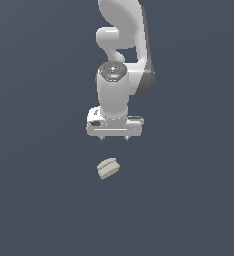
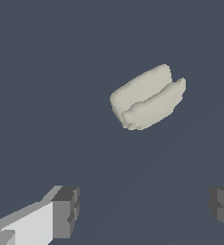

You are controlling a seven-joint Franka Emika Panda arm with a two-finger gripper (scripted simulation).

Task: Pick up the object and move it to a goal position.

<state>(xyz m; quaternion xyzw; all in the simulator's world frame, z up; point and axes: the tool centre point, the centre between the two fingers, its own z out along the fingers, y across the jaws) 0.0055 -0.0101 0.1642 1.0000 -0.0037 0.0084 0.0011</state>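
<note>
Overall, a plain dark blue-grey floor (image 1: 34,200) is seen in both views, with no markings or writing to be read on it. Next in size, the white Panda arm (image 1: 120,45) is shown only in the exterior view, hanging down from the top of the picture, with a dark band along its side and a small green dot on the round grey joint cap. Its wrist ends in a wide white hand bar, from which two short dark fingertips project downward. The gripper (image 1: 114,137) is held with its fingers spread wide apart and nothing between them; this is confirmed in the wrist view, where the two dark grey finger pads (image 2: 66,210) are seen at opposite edges with only bare floor between.

Smallest, the object (image 1: 108,168) is seen as a cream wedge lying on the floor, below the gripper in the exterior view and apart from it, slightly toward the exterior view's left. Its groove and ridged curved top (image 2: 147,98) are made out best in the wrist view, where it lies ahead of the fingers, outside the gap and untouched. Nothing stands between gripper and object.
</note>
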